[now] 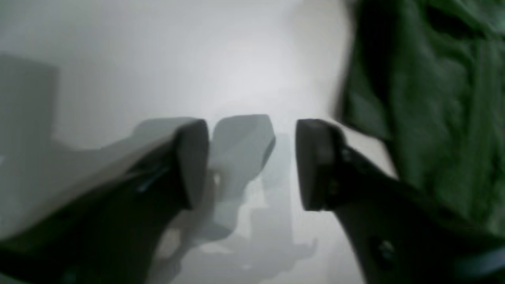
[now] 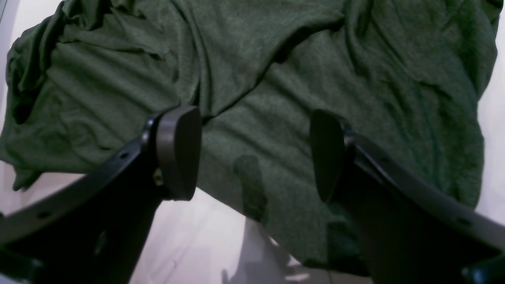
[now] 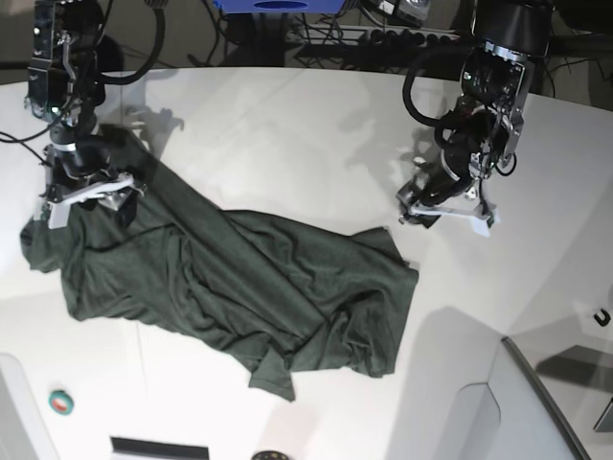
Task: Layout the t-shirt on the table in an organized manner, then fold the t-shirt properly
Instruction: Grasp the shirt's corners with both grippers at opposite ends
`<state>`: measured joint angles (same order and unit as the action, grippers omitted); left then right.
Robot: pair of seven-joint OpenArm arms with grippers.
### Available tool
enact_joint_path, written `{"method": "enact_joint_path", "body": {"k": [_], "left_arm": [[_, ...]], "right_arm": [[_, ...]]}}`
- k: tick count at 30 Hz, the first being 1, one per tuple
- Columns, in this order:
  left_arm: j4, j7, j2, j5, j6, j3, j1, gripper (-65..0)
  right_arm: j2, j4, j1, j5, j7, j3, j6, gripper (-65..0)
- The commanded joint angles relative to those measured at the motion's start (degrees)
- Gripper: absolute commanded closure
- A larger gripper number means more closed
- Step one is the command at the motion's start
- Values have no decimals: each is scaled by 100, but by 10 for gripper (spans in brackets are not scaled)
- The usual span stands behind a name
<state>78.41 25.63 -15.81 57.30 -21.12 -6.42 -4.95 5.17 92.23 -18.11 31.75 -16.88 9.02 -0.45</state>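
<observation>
Jaws of the left gripper [image 1: 252,165] stood apart with only white surface [image 1: 197,59] showing between the pads; they held nothing, and the dark green t-shirt [image 1: 434,98] lay off to one side of them, its edge just beside one pad. In the base view that gripper [image 3: 447,206] hung above bare surface [image 3: 287,125] just off the shirt's nearest corner. The right gripper [image 2: 254,154] had its jaws spread wide above the cloth, empty, with wrinkled fabric [image 2: 276,79] filling the gap and running away ahead of the pads.

From the base camera the t-shirt [image 3: 239,287] lay crumpled and slanted across the surface, its long axis running from the end under the right gripper [image 3: 81,192] down toward the opposite corner near the left one. So each arm sat at one end of that axis: the right directly over its end, the left a little outside its own. Judging from this, spreading the garment would call for the left jaws to shift inward onto the corner, while the right could simply descend.
</observation>
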Motion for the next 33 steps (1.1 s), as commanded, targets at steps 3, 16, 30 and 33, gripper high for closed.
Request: {"method": "enact_joint_path", "body": {"k": [3,16,30,33], "left_arm": [[49,-88,-41,42,121,66,77,-393],[-496,-97,320,33,121,13,543,-382],[-1182,-70,566,33,130,13,930,-375],[-1182,-97,566,33,130,13,930,-270]], "right_arm": [[41,92,31,38,137,17,49,-398],[50,92,22,21,128,17,58,-398],[191,92,22,47,128,17,58,-398],[191,92,22,47,128,17,58,-398]]}}
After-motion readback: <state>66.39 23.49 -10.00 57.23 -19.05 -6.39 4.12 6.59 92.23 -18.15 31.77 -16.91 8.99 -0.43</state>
